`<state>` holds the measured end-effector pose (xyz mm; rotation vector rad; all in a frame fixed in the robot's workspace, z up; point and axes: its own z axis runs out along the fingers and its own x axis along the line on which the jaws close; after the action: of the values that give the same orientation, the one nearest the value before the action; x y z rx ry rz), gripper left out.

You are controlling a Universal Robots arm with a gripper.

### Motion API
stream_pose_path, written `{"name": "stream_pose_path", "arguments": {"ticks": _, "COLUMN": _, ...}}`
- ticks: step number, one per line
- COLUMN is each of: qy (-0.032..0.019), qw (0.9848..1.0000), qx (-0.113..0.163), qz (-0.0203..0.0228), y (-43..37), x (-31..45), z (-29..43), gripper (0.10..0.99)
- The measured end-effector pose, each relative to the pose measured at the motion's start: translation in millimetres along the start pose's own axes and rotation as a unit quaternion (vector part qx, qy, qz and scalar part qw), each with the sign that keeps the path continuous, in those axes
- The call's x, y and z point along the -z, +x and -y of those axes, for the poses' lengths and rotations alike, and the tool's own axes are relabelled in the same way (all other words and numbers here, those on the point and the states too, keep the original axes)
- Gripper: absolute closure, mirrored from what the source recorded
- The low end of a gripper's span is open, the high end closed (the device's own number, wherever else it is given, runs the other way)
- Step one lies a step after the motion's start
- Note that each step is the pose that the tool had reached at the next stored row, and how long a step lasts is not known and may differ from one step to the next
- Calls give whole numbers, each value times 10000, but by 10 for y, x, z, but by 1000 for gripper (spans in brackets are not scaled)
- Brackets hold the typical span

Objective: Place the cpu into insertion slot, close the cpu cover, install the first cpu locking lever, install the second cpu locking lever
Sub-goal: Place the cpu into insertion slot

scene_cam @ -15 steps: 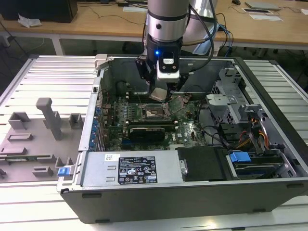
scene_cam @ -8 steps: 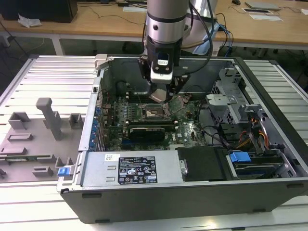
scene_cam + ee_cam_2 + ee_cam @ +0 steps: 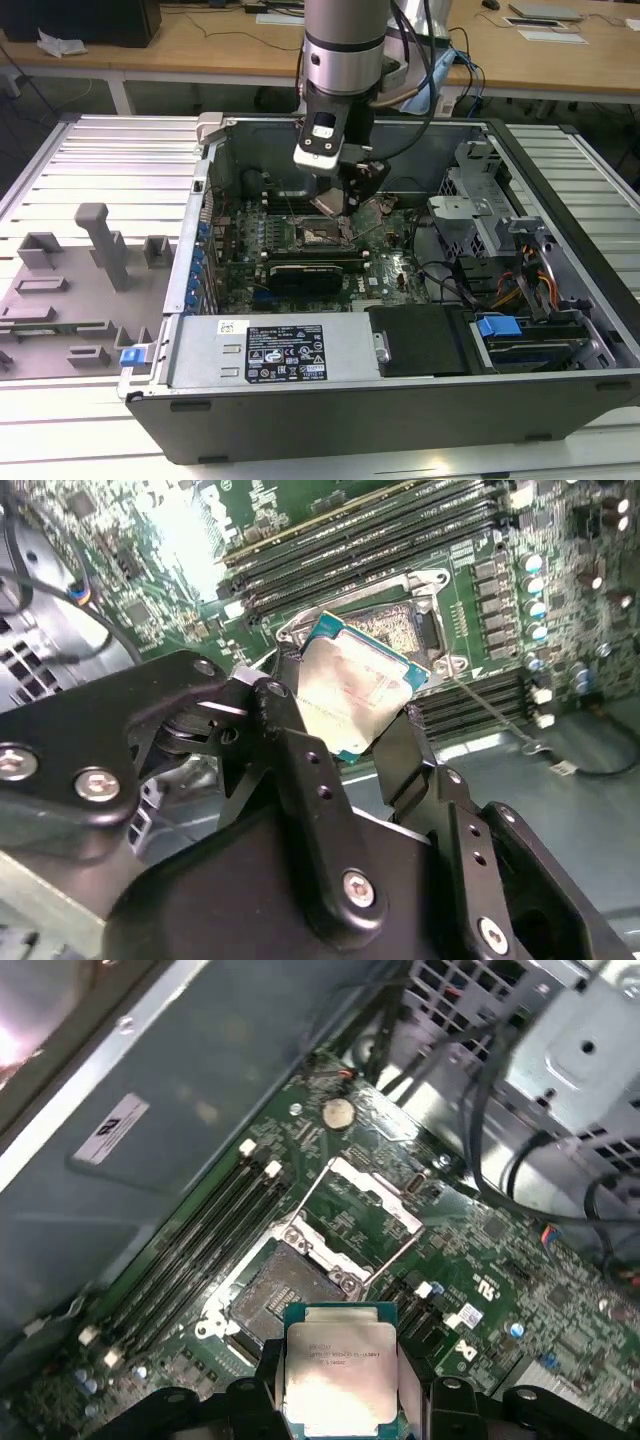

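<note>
Between my jaws: the cpu (image 3: 352, 692) (image 3: 340, 1375), pinched by two opposite edges, silvery lid facing out, green rim showing on the free sides. Jaws wide, clamped on the chip, touching nothing else. Chip hangs in the air, tilted in the second wrist view, not seated. Just beyond the jaw tips and lower down: the insertion slot (image 3: 280, 1295) (image 3: 396, 630), open, contact field bare, near the chip but apart from it. Past the slot, further from the jaws, the cpu cover (image 3: 378, 1193) stands flipped back on its hinge, frame clear of the socket. A thin metal lever (image 3: 490, 712) sticks out to one side of the jaws and looks released; can't tell about a second one. Black memory slots (image 3: 200, 1250) run alongside the socket. In the exterior view my jaws are down inside the open computer case (image 3: 350, 430), over the green board.

Handling, my guess: chip is light, stiff and flat, and its smooth lid could slip under a weak squeeze. Underside contacts and socket pins look fragile, so no pressing or dragging. Edge grip looks like the right hold: sides only, lid and underside untouched. A tilted touch on the socket would risk the pins
</note>
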<state>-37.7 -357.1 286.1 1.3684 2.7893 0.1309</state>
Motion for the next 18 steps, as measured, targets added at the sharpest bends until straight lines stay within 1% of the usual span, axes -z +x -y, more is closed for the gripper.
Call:
{"name": "stream_pose_path", "arguments": {"ticks": 1, "qy": -1, "qw": 9999, "qx": -144, "qz": 13, "y": 0, "x": -6, "z": 0, "gripper": 549}}
{"name": "stream_pose_path", "arguments": {"ticks": 2, "qy": -3, "qw": 9994, "qx": -332, "qz": 30, "y": 0, "x": -14, "z": 1, "gripper": 549}}
{"name": "stream_pose_path", "arguments": {"ticks": 4, "qy": -6, "qw": 9980, "qx": -636, "qz": 57, "y": 0, "x": -28, "z": 3, "gripper": 549}}
{"name": "stream_pose_path", "arguments": {"ticks": 6, "qy": -7, "qw": 9966, "qx": -817, "qz": 73, "y": 0, "x": -38, "z": 3, "gripper": 549}}
{"name": "stream_pose_path", "arguments": {"ticks": 7, "qy": -8, "qw": 9951, "qx": -986, "qz": 89, "y": 0, "x": -47, "z": 4, "gripper": 549}}
{"name": "stream_pose_path", "arguments": {"ticks": 8, "qy": -10, "qw": 9930, "qx": -1177, "qz": 106, "y": 0, "x": -57, "z": 5, "gripper": 549}}
{"name": "stream_pose_path", "arguments": {"ticks": 9, "qy": -12, "qw": 9899, "qx": -1409, "qz": 127, "y": 0, "x": -71, "z": 6, "gripper": 549}}
{"name": "stream_pose_path", "arguments": {"ticks": 11, "qy": -13, "qw": 9872, "qx": -1590, "qz": 143, "y": -1, "x": -83, "z": 8, "gripper": 549}}
{"name": "stream_pose_path", "arguments": {"ticks": 12, "qy": -15, "qw": 9837, "qx": -1792, "qz": 161, "y": -1, "x": -99, "z": 9, "gripper": 549}}
{"name": "stream_pose_path", "arguments": {"ticks": 14, "qy": -16, "qw": 9803, "qx": -1968, "qz": 177, "y": -1, "x": -115, "z": 10, "gripper": 549}}
{"name": "stream_pose_path", "arguments": {"ticks": 15, "qy": -17, "qw": 9776, "qx": -2095, "qz": 188, "y": -1, "x": -126, "z": 11, "gripper": 549}}
{"name": "stream_pose_path", "arguments": {"ticks": 16, "qy": -18, "qw": 9758, "qx": -2180, "qz": 196, "y": -1, "x": -134, "z": 12, "gripper": 549}}
{"name": "stream_pose_path", "arguments": {"ticks": 18, "qy": -20, "qw": 9712, "qx": -2372, "qz": 213, "y": -1, "x": -151, "z": 14, "gripper": 549}}
